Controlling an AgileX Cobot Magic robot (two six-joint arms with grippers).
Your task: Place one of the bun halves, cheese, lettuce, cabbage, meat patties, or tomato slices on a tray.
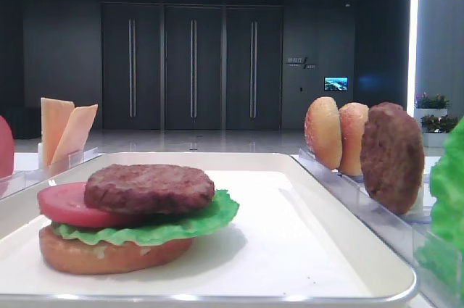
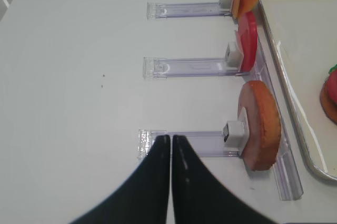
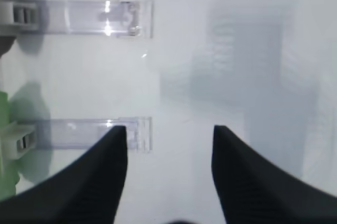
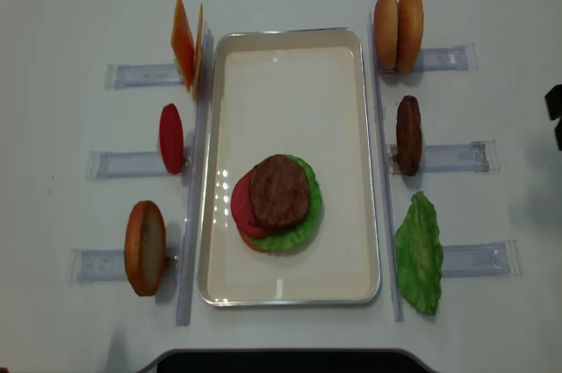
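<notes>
On the cream tray (image 4: 290, 83) lies a stack: brown bun base (image 1: 109, 254), lettuce (image 4: 309, 219), tomato slice (image 4: 239, 208) and a meat patty (image 4: 278, 191) on top. Left of the tray, holders carry cheese (image 4: 183, 42), a tomato slice (image 4: 171, 138) and a bun half (image 4: 145, 247). On the right stand two bun halves (image 4: 397, 29), a patty (image 4: 408, 134) and lettuce (image 4: 420, 254). Cabbage is out of view. My left gripper (image 2: 171, 138) is shut and empty off to the near left of the bun half's (image 2: 260, 126) holder. My right gripper (image 3: 169, 128) is open over bare table, holding nothing.
Clear plastic holders (image 3: 89, 18) lie on the white table on both sides of the tray, with long clear rails along the tray's edges (image 4: 195, 180). In the right wrist view a bit of green lettuce (image 3: 4, 113) shows at the left edge.
</notes>
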